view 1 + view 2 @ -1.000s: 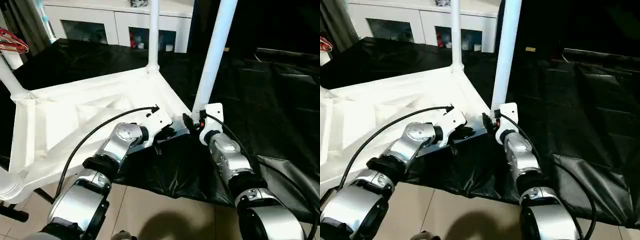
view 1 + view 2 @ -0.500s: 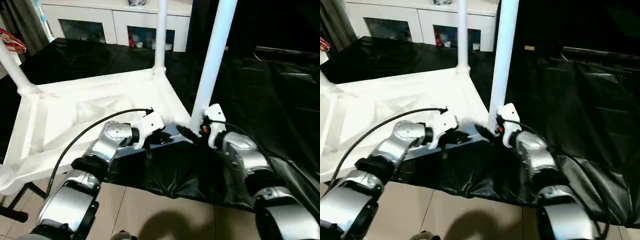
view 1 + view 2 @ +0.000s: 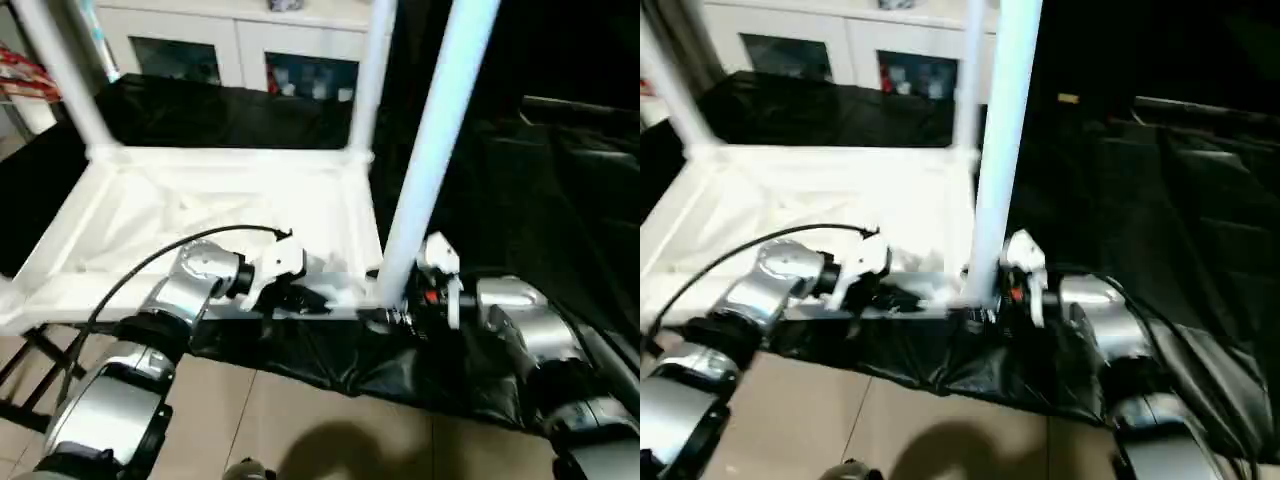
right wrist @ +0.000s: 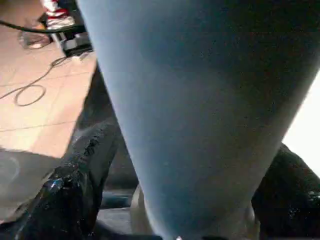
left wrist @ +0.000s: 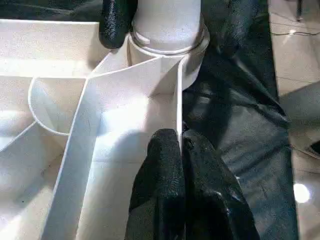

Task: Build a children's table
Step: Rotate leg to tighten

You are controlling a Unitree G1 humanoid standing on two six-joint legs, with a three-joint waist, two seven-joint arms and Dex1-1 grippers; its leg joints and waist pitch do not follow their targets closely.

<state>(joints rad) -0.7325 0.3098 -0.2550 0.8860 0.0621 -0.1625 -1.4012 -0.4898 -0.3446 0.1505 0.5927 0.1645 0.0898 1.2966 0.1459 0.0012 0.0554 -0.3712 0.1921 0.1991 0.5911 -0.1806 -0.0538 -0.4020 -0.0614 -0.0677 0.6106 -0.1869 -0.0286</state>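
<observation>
Left eye view: the children's table [image 3: 200,215] lies upside down on a desk [image 3: 560,200] draped in black sheeting, its ribbed underside facing up, its near edge running along the desk's front edge. Three legs rise from its corner sockets here: the near-right leg [image 3: 430,150] at the desk's front edge, a far-right one [image 3: 372,80] and a far-left one [image 3: 62,75]. The left tool [image 3: 300,296] sits on the tabletop's near rim, a little left of the near-right corner. The right tool [image 3: 392,318] is at the foot of the near-right leg. Behind the desk stands a white cabinet [image 3: 230,40] with glass doors; tiled floor [image 3: 300,420] shows below.

Right eye view: the same layout (seen from slightly aside), with the near-right leg upright and the right tool low against its base.

Left wrist view: the left tool's black fingers [image 5: 165,185] are pressed together, pinching a thin upright rib of the tabletop's underside just beside the corner socket [image 5: 170,47], where the leg is seated. One black finger [image 5: 116,22] of the other tool rests against that socket.

Right wrist view: the right tool's fingers [image 4: 75,185] stand wide apart on either side of the leg, near its bottom end; whether they press on it I cannot tell.
</observation>
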